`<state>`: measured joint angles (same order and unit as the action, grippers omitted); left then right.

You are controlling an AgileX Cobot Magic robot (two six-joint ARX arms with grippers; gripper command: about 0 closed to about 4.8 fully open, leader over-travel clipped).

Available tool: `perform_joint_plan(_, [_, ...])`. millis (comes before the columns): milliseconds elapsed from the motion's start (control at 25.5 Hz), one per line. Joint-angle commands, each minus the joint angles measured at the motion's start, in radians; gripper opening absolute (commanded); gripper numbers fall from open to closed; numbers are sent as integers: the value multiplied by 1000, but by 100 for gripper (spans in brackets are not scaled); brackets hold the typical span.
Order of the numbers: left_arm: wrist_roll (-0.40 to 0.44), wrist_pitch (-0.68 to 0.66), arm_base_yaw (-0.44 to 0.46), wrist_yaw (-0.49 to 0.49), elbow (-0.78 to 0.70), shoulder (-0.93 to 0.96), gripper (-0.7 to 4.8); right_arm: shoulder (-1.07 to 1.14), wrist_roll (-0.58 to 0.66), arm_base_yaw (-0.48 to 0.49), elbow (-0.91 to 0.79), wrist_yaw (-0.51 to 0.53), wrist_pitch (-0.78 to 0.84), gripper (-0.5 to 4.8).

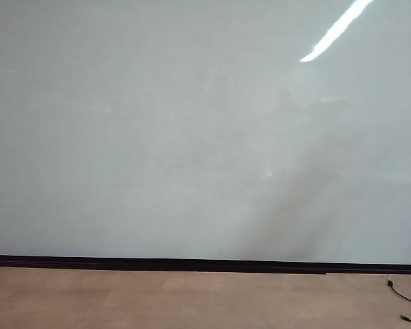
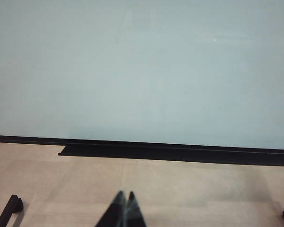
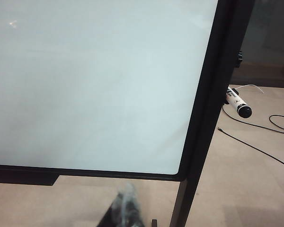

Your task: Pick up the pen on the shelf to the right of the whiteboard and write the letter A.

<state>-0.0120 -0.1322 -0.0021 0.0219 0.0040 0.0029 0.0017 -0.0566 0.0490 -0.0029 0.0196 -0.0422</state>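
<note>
In the exterior view you see only the whiteboard (image 1: 192,137), blank from edge to edge, with its black bottom strip (image 1: 192,263) above the tan floor (image 1: 157,301) and a black cable (image 1: 405,296) at 4 o'clock. Neither arm shows here, and no letter A is on the board.

In the left wrist view the left gripper (image 2: 124,210) sits at 6 o'clock with its fingers pressed together and nothing between them, pointing at the board (image 2: 142,71) and the dark tray (image 2: 180,153) under it.

In the right wrist view the right gripper (image 3: 125,208) is a blur at 6 o'clock, fingers together and empty. The pen (image 3: 238,103) lies at 3 o'clock, poking out just past the board's black side frame (image 3: 213,94), well apart from the gripper.

You are at the very start, I judge: the pick-up has not begun. Your next move calls for parting the right fingers and steering past the frame edge to the pen's barrel.
</note>
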Motion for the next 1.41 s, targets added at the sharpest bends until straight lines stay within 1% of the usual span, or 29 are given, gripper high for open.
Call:
perform_joint_plan(39, [4,6,0,1,3,0,-4,0,4,1,3,2,16,-9])
perform_joint_plan(471, [4,6,0,1,3,0,-4,0,4,1,3,2,19,-9])
perform_joint_plan(510, [4,6,0,1,3,0,-4,0,4,1,3,2,26,-9])
perform_joint_plan(589, [4,6,0,1,3,0,-4,0,4,1,3,-6,118,-9])
perform_joint_plan(667, [4,6,0,1,3,0,-4,0,4,1,3,-42,184,-9])
perform_joint_plan(706, [4,6,0,1,3,0,-4,0,4,1,4,-77,205,-9])
perform_joint_plan(785, [4,6,0,1,3,0,-4,0,4,1,5,-162,207,-9])
perform_joint_plan(902, [4,6,0,1,3,0,-5,0,4,2,5,-222,174,-8])
perform_joint_plan(981, [4,6,0,1,3,0,-4,0,4,3,5,-269,127,20])
perform_joint_plan(1020, [4,6,0,1,3,0,-4,0,3,3,5,-299,107,55])
perform_joint_plan(1099, [4,6,0,1,3,0,-4,0,-2,3,5,-326,82,61])
perform_joint_plan(1177, [4,6,0,1,3,0,-5,0,-12,3,5,-333,74,79])
perform_joint_plan(1216, [4,6,0,1,3,0,-5,3,-54,3,5,-335,73,118])
perform_joint_plan(1256, [4,6,0,1,3,0,-4,11,-64,6,5,-335,73,133])
perform_joint_plan(1334, [4,6,0,1,3,0,-4,27,-65,13,5,-330,76,155])
perform_joint_plan(1413, [4,6,0,1,3,0,-4,40,-68,21,5,-306,77,163])
